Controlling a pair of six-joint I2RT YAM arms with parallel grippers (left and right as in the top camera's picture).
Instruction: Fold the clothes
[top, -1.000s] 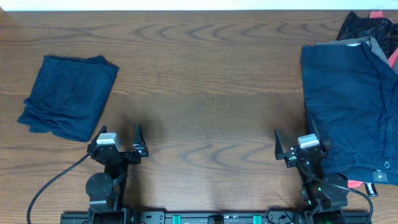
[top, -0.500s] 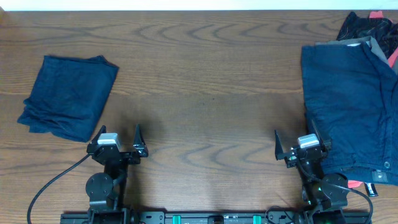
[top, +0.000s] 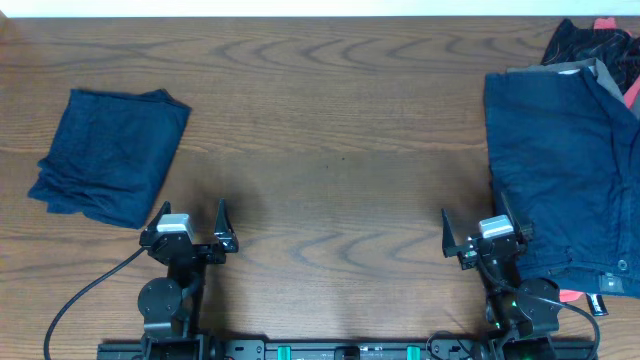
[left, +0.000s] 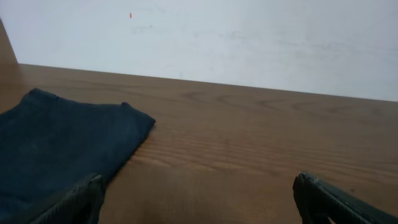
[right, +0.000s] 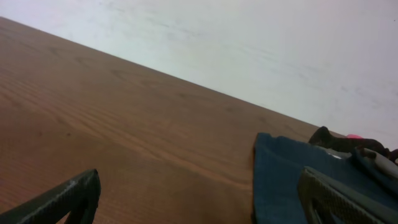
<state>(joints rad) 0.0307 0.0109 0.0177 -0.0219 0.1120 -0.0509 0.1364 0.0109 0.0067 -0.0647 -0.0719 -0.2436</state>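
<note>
A folded dark navy garment (top: 110, 155) lies at the table's left; it also shows in the left wrist view (left: 56, 149). A larger dark navy garment (top: 560, 170) lies spread at the right on a pile; its edge shows in the right wrist view (right: 280, 177). My left gripper (top: 192, 222) is open and empty near the front edge, just right of the folded garment's near corner. My right gripper (top: 478, 228) is open and empty, its right finger over the large garment's left edge. Both gripper gaps show in the wrist views, left (left: 199, 205) and right (right: 199, 199).
More clothes, black, grey and red-pink (top: 600, 45), lie under and behind the large garment at the back right corner. A bit of red shows under it near the front right (top: 570, 296). Bare brown wood (top: 330, 150) lies between the two garments.
</note>
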